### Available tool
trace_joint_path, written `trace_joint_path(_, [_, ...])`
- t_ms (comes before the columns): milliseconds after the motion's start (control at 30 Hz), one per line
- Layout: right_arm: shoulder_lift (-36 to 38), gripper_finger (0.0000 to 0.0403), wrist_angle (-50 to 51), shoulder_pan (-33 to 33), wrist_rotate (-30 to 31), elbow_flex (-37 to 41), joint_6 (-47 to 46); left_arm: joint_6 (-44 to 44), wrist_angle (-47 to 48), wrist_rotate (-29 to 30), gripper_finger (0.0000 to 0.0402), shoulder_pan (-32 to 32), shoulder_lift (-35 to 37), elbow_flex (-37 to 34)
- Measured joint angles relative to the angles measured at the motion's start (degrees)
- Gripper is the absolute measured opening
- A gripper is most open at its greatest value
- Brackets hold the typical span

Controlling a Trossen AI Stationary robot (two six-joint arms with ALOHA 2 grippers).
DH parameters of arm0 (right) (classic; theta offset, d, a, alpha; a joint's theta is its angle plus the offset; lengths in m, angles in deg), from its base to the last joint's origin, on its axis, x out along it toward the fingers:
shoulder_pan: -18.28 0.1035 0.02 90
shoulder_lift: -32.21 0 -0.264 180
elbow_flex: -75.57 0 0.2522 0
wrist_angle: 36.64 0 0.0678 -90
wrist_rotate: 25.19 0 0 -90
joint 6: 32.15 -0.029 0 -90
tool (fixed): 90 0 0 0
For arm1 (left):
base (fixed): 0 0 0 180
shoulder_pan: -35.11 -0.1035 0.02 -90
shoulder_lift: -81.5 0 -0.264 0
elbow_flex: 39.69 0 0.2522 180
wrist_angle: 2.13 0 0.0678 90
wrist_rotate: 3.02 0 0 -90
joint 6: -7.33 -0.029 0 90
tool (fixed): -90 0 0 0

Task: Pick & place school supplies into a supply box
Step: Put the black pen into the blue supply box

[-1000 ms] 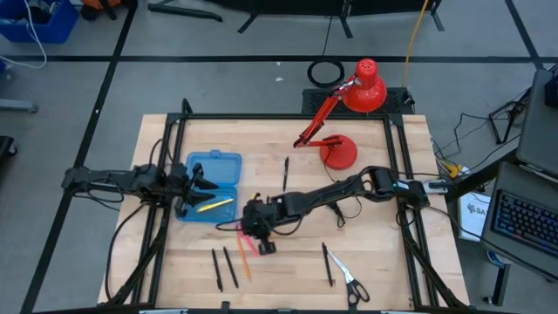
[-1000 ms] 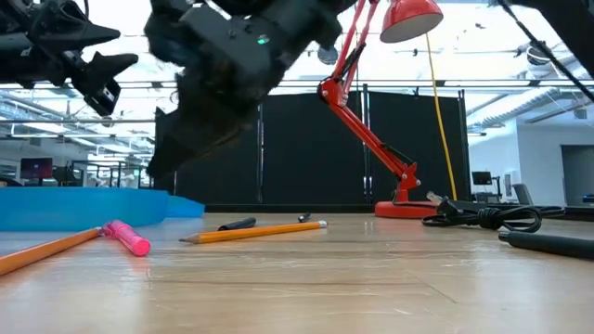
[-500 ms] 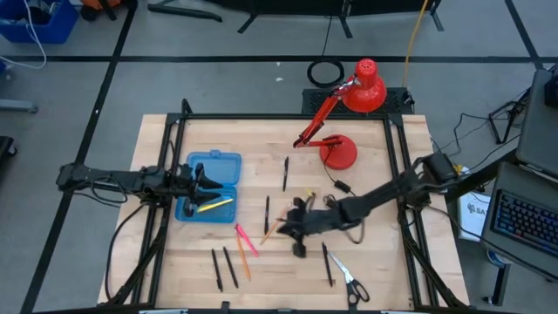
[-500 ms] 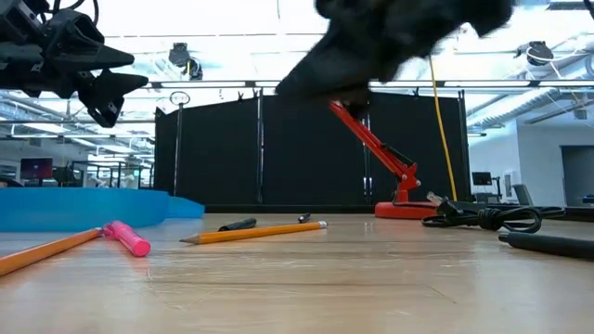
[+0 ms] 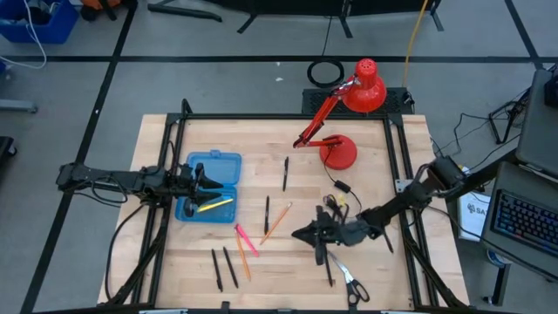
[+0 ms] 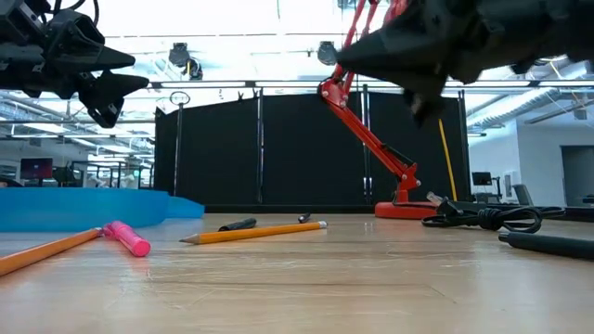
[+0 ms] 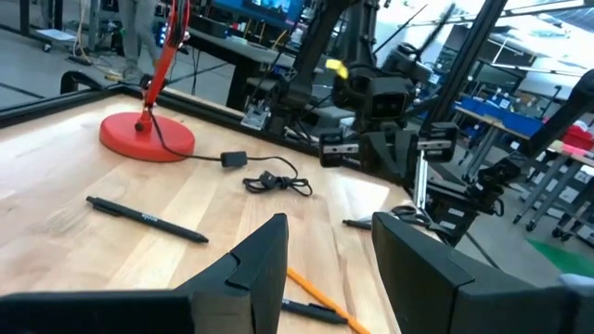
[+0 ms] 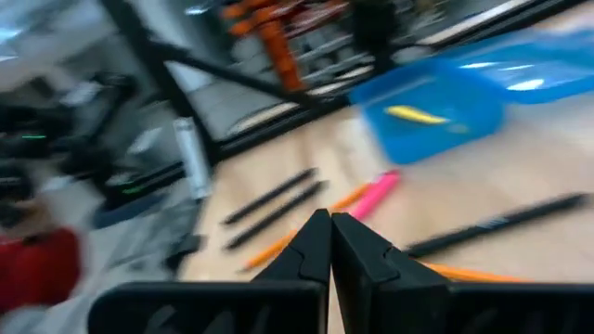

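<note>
Thin plastic pens and wooden pencils are lying scattered on the wooden surface (image 5: pixel 375 148), with one yellow marker (image 5: pixel 214 206) already in the blue box (image 5: pixel 215 166).
Light, stiff and prone to rolling, each is judged best pinched mid-shaft; the right end effector (image 5: pixel 301 234) is hovering closed and empty near the scissors (image 5: pixel 350 281), the left end effector (image 5: pixel 204 181) being held open, empty, over the box.

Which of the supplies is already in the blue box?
Only the yellow marker, lying slanted in the supply box; every other pen and pencil lies on the wooden table.

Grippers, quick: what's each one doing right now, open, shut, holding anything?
Left gripper: open, empty, above the supply box.
Right gripper: shut, holding nothing, over the table near the scissors.
</note>
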Motion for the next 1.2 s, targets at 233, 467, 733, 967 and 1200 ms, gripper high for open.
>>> trace_joint_path(233, [2.17, 0.0000, 12.96, 5.61, 17.14, -1.40, -9.55, -0.53, 0.37, 0.16, 0.0161, 0.00, 0.00, 0.00])
trace_joint_path(467, [3.70, 0.0000, 34.51, 8.83, 19.51, -7.60, -25.00, -2.05, 0.36, 2.14, 0.0161, 0.00, 0.00, 0.00])
trace_joint_path(733, [0.18, 0.0000, 65.92, 13.17, 26.38, -25.73, -37.38, -3.50, 0.21, 2.47, 0.0161, 0.00, 0.02, 0.00])
trace_joint_path(967, [-5.94, 0.0000, 80.16, 15.53, 25.22, -37.12, -49.74, -4.98, 0.16, 2.45, 0.0161, 0.00, 0.00, 0.00])
trace_joint_path(1200, [-13.18, 0.0000, 100.72, 15.87, 9.58, -41.57, -73.21, -6.55, 0.22, 2.44, 0.0161, -0.01, 0.00, 0.00])
